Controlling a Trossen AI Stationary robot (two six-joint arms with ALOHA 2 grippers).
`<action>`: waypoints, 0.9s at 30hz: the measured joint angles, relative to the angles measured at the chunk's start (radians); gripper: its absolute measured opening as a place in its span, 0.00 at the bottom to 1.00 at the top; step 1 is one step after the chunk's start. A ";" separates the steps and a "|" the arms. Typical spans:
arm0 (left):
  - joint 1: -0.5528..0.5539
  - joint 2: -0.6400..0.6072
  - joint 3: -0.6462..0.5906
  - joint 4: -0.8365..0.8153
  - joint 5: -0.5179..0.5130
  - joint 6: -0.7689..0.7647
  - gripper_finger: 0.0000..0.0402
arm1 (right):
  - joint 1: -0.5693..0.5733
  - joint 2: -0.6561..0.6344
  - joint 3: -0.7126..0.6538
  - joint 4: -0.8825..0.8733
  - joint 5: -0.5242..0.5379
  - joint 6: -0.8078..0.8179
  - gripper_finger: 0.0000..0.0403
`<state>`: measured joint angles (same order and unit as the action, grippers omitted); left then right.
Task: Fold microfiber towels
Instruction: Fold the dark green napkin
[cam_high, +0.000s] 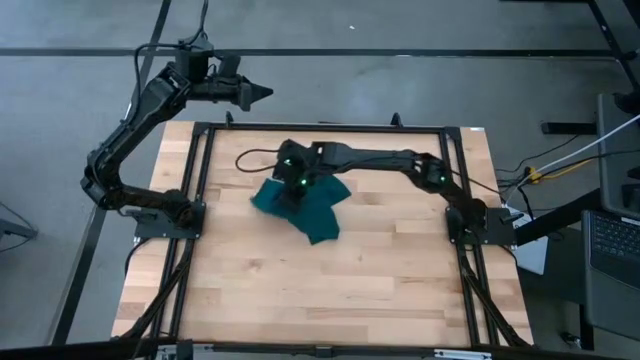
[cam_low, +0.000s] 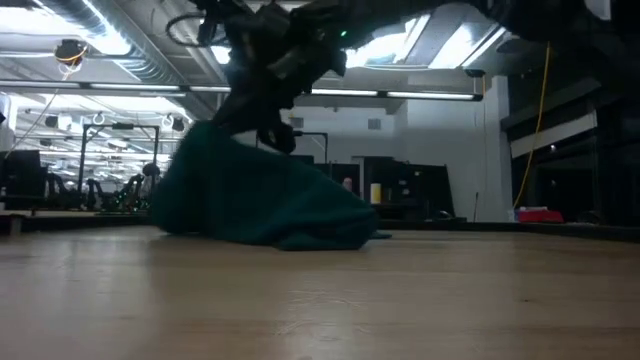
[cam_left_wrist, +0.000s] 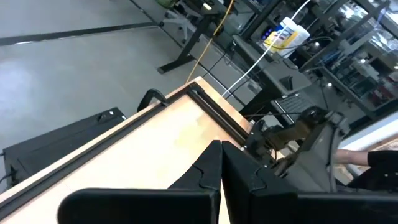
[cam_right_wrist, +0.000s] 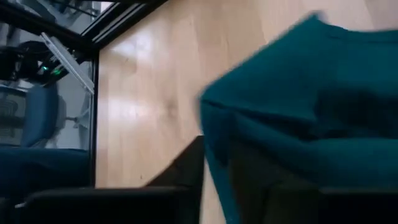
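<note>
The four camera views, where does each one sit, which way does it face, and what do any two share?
High view: above the table, looking straight down; both arms show, right tool on the teal towel, left tool parked past the far edge.
Low view: at tabletop height, looking level across; the right arm reaches down onto the bunched towel.
Left wrist view: on the left arm, facing the table corner and room; its closed fingers show.
Right wrist view: close above the towel.
High, low and right wrist views share the towel.
</note>
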<state>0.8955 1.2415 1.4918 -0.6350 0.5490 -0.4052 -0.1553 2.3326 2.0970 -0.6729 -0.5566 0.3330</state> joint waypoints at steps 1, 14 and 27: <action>0.000 0.000 0.000 0.000 0.000 0.006 0.00 | 0.000 0.013 0.010 0.000 -0.002 0.013 0.26; -0.018 0.000 0.002 -0.151 0.069 0.091 0.00 | -0.053 -0.100 0.017 -0.100 0.077 0.038 0.66; -0.080 0.031 -0.194 -0.463 -0.066 0.414 0.11 | -0.131 -0.117 -0.025 -0.363 0.213 -0.101 0.44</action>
<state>0.8155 1.2722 1.2979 -1.0981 0.4834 0.0088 -0.2864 2.2160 2.0722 -1.0363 -0.3439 0.2316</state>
